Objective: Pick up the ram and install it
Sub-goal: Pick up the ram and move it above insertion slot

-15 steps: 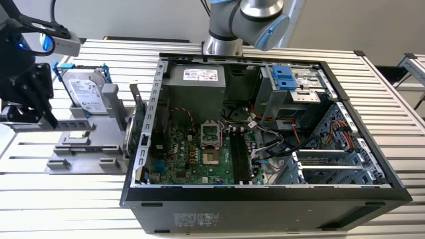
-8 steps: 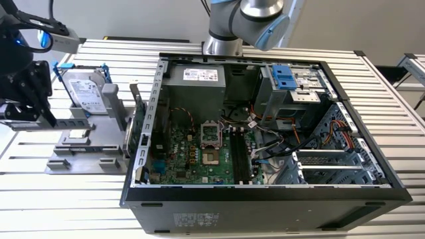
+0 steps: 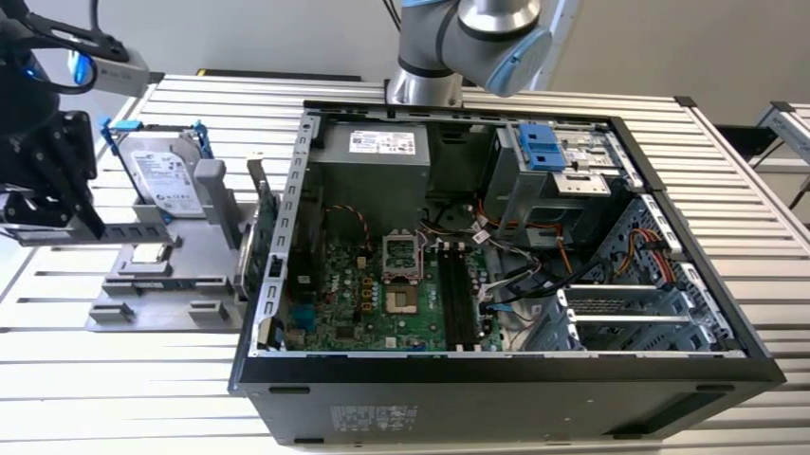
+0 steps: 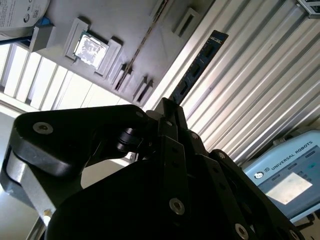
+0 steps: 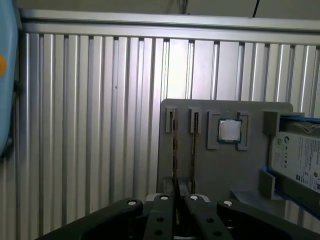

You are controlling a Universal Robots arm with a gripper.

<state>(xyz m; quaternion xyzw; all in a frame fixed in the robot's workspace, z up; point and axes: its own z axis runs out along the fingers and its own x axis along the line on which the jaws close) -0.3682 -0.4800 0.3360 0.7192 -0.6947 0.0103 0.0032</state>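
Observation:
The ram (image 4: 197,62) is a long dark bluish stick with black chips. It sticks out from between the fingers of my gripper (image 4: 170,107), which is shut on it. In the first wrist view the ram (image 5: 175,150) shows edge-on as a thin line rising from the gripper (image 5: 176,194), above the grey holder plate (image 5: 200,165). In the exterior view the black gripper (image 3: 51,204) hangs at the far left, over the left side of the grey holder (image 3: 165,284) and away from the open computer case (image 3: 506,379).
The holder carries a silver hard drive (image 3: 165,171) in a blue bracket and a small square processor chip (image 5: 229,131). Inside the case lie the green motherboard (image 3: 367,303), its long black memory slots (image 3: 456,294) and loose cables. The table is ribbed metal.

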